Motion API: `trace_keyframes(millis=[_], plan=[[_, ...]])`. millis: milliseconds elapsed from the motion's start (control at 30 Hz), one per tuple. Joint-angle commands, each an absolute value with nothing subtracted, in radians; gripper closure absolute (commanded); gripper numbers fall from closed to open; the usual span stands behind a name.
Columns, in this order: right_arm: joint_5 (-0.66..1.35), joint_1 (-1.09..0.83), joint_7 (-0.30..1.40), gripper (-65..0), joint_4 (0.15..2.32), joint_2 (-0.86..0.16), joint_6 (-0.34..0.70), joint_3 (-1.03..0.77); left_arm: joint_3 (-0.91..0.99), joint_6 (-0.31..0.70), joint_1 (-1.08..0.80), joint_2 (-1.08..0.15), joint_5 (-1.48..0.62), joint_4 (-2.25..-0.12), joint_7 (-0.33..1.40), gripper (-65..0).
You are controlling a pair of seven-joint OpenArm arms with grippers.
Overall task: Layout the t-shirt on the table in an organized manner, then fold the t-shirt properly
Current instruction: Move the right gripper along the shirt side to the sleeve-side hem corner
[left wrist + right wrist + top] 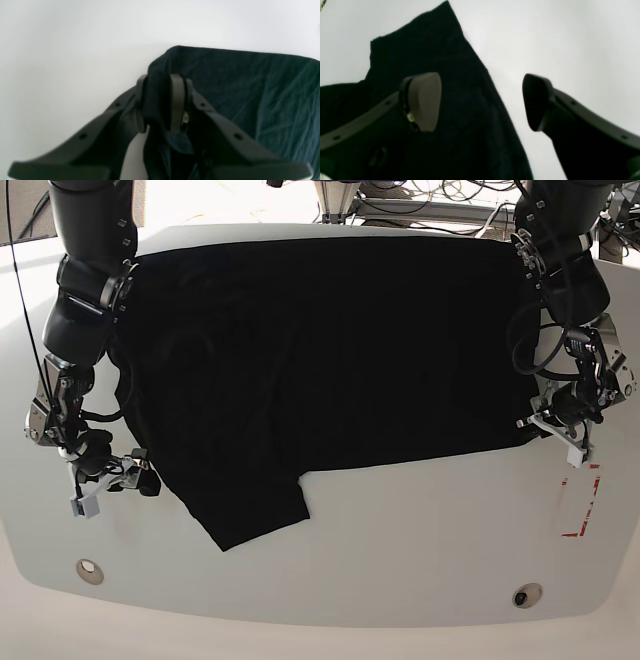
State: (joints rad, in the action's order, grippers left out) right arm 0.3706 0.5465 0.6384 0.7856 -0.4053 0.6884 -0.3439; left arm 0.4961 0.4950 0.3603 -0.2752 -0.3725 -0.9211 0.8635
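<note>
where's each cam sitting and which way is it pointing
Left wrist: mounted behind the left hand, looking past its fingers, which are shut on a fold of the t-shirt over the table.
Right wrist: mounted behind the right hand, whose open fingers straddle the shirt's edge.
Base: high in front, looking down at the whole table; both arms show, left hand on the view's right, right hand on its left.
Shared: all three views show the black t-shirt on the white table.

Left end effector clamped; right end effector agape.
</note>
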Motion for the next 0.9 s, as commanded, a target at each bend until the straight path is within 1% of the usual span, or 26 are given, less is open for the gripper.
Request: trace_keyframes(millis=[0, 133, 433, 867], plan=[[0.392, 0.579, 0.524, -48.8, 0.736, -0.432, 0.698, -0.272, 0.469, 0.499, 0.378, -0.288, -0.378, -0.937, 0.863, -11.4], [0.400, 0.581, 0.432, -48.8, 0.642, -0.430, 0.698, -0.191, 0.447, 0.499, 0.378, -0.309, -0.378, -0.974, 0.863, -11.4], [0.392, 0.591, 0.315, -48.8, 0.510, -0.400, 0.698, -0.185, 0.404, 0.499, 0.361, -0.312, -0.378, -1.021, 0.878, -11.4], [0.392, 0.585, 0.298, -48.8, 0.495, -0.377, 0.698, -0.185, 0.404, 0.499, 0.361, -0.314, -0.378, -1.021, 0.878, -11.4]])
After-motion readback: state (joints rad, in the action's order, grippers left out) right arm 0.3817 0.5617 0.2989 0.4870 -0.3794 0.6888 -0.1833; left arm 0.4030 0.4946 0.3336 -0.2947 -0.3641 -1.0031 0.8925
